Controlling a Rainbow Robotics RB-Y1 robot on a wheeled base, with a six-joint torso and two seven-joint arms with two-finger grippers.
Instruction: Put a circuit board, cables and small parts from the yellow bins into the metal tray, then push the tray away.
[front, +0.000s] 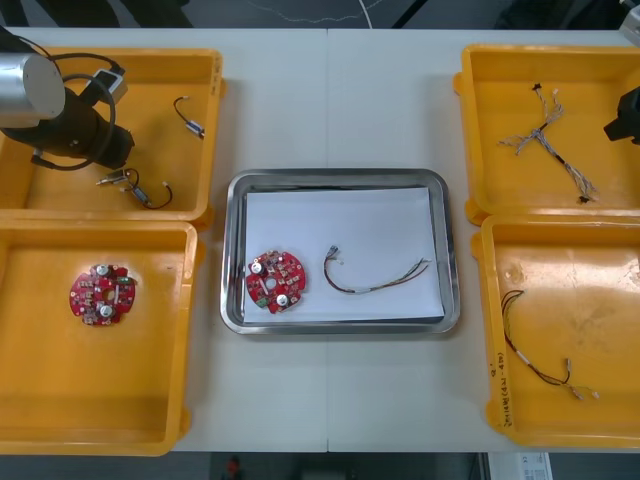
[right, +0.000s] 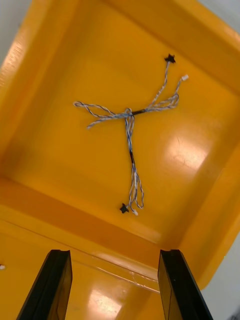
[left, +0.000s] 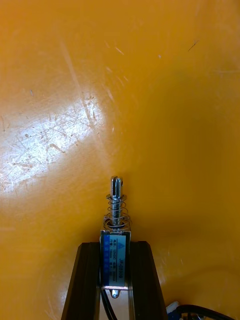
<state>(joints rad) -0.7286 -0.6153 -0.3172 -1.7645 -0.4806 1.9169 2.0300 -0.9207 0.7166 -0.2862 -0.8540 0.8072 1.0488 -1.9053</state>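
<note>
We see the left gripper (left: 115, 250) low in the far left bin (front: 160, 70), its fingers pinching a small metal part (left: 116, 207). The part is a shiny pin with a spring round it, rising from a body with a blue label whose print we cannot read. Another wired part (front: 190, 115) lies nearby in that bin. The right gripper (right: 114, 252) hangs over the far right bin (right: 65, 160), fingers spread, above a blue and white cable (right: 129, 120). The tray (front: 340, 178) holds a red board (front: 276, 281) and a thin cable (front: 375, 275).
</note>
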